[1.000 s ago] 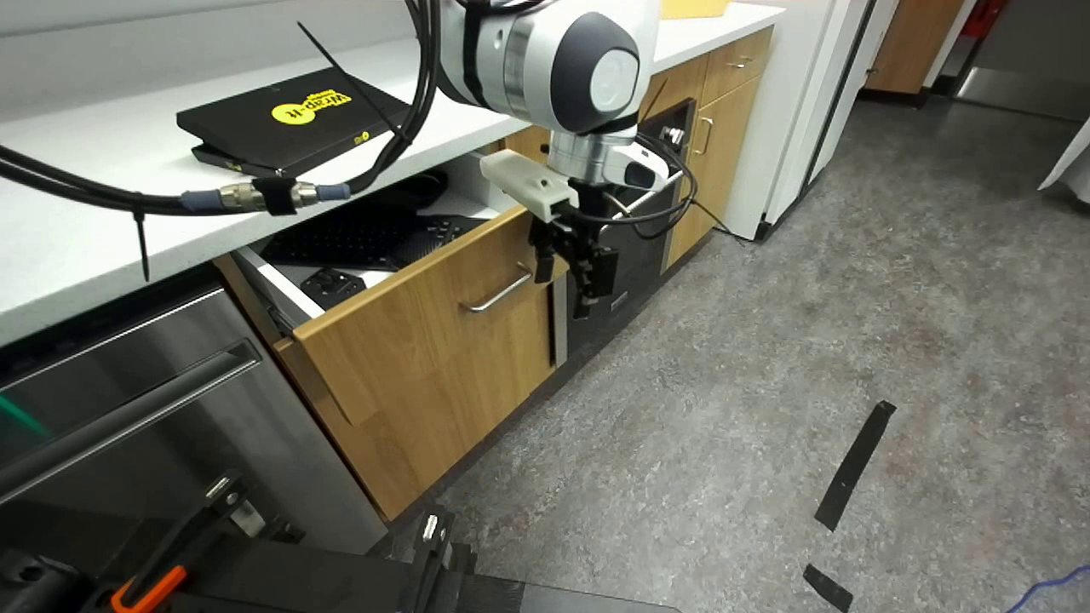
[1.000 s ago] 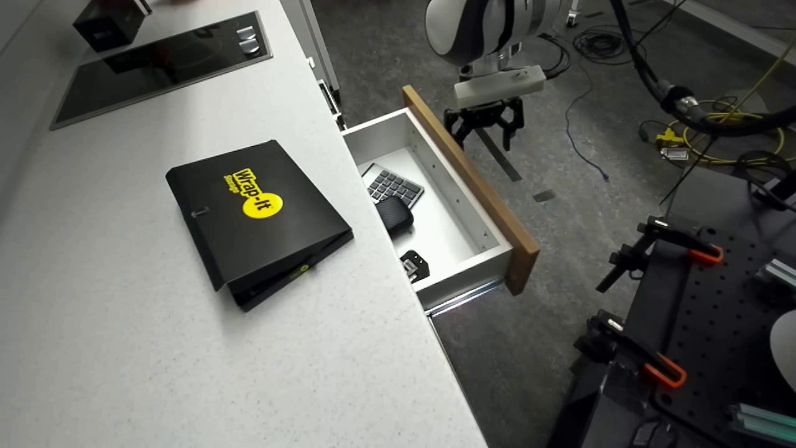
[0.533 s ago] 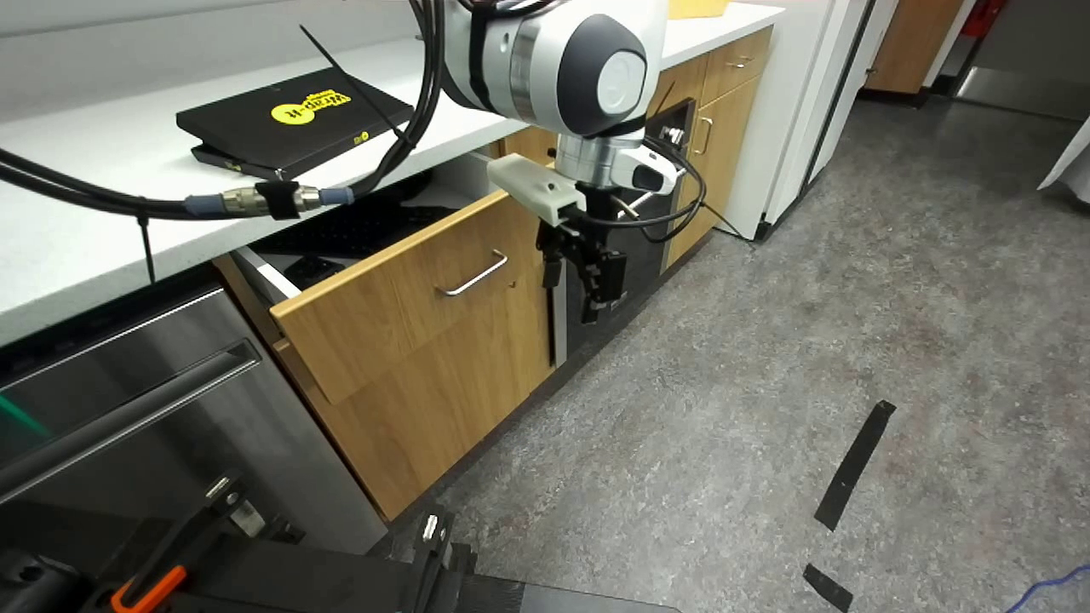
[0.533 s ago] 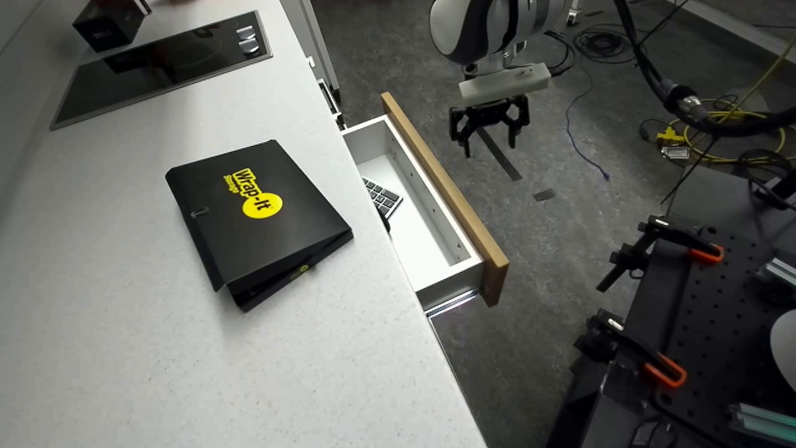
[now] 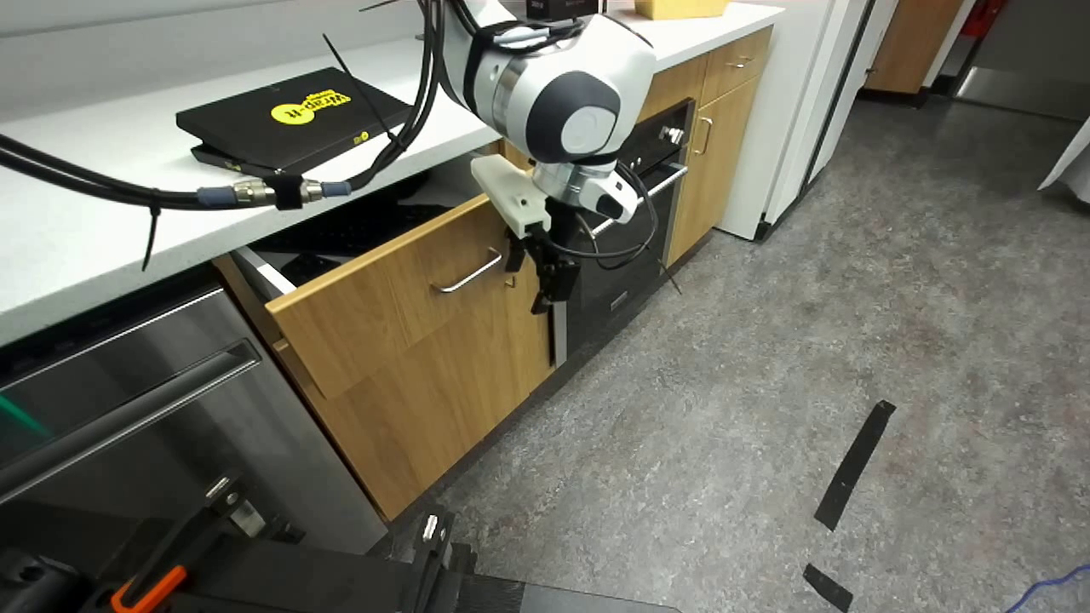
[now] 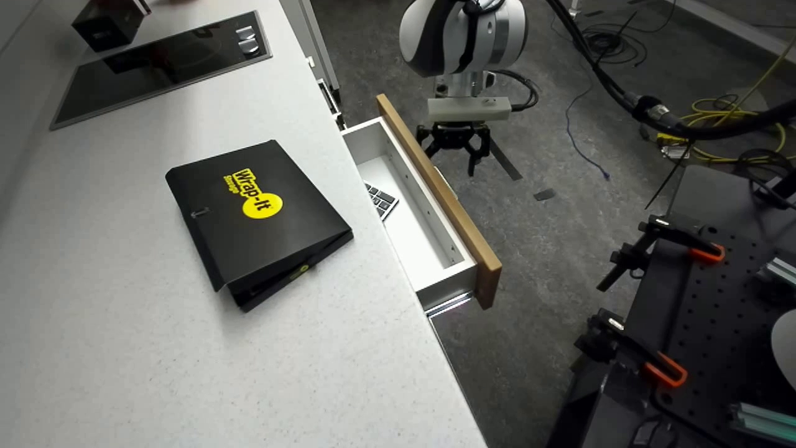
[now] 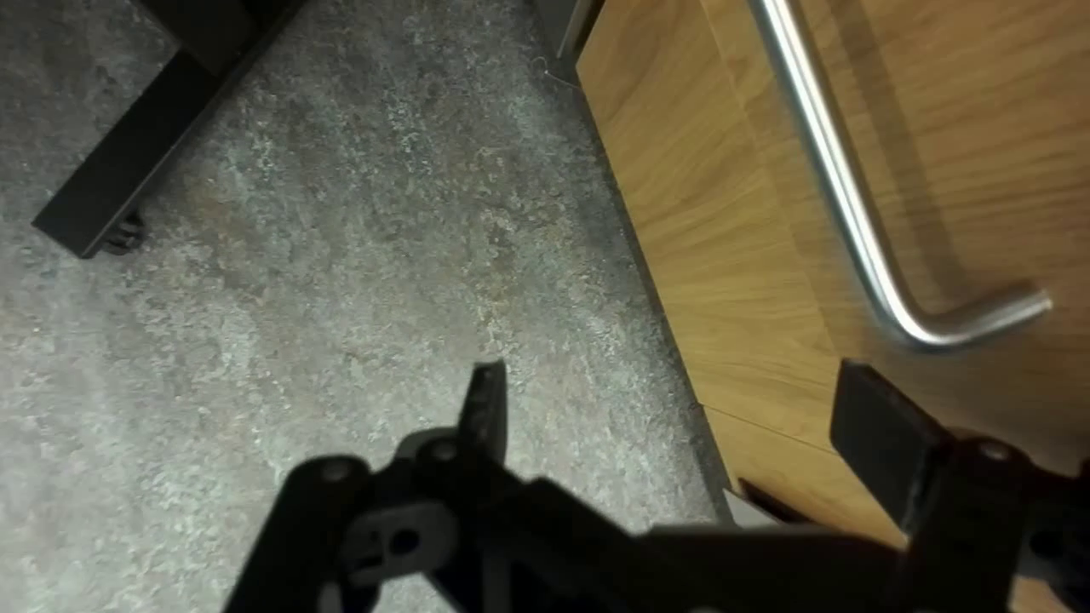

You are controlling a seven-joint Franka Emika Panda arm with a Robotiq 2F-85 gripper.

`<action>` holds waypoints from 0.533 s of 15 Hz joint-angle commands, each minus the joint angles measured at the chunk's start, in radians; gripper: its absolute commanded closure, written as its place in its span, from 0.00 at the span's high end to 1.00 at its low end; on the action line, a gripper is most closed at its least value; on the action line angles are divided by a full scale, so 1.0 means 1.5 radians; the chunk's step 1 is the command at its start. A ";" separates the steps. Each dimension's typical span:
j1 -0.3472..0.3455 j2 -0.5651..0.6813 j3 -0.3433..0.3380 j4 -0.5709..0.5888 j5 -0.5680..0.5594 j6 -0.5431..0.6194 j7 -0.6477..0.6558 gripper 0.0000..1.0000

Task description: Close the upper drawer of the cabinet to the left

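The upper drawer of the oak cabinet stands partly open, its front out past the white worktop; its white inside shows in an exterior view. Its silver bar handle also shows in the wrist view. My gripper is open and empty, pointing down outside the drawer front, near the end beyond the handle. It also shows in an exterior view and the wrist view. One finger is close to the front; I cannot tell whether it touches.
A keyboard lies in the drawer. A black Wrap-It box lies on the worktop. A steel appliance and a black oven flank the cabinet. A black table with clamps stands opposite. Cables hang along the arm.
The drawer has slid inward, mostly in the first half second and slightly since. My gripper drew away from its front, then came back close to it, lower in an exterior view.
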 commanded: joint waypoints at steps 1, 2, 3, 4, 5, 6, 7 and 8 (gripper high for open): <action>-0.009 0.032 0.047 0.051 0.055 -0.014 -0.059 1.00; -0.003 0.036 0.054 0.054 0.058 -0.011 -0.070 1.00; 0.003 0.038 0.061 0.058 0.057 -0.012 -0.077 1.00; 0.012 0.040 0.069 0.059 0.054 -0.007 -0.082 1.00; 0.018 0.042 0.077 0.060 0.052 -0.007 -0.087 1.00; 0.022 0.043 0.087 0.061 0.052 -0.009 -0.095 1.00; 0.027 0.049 0.094 0.069 0.052 -0.004 -0.094 1.00; 0.033 0.058 0.099 0.079 0.050 -0.001 -0.094 1.00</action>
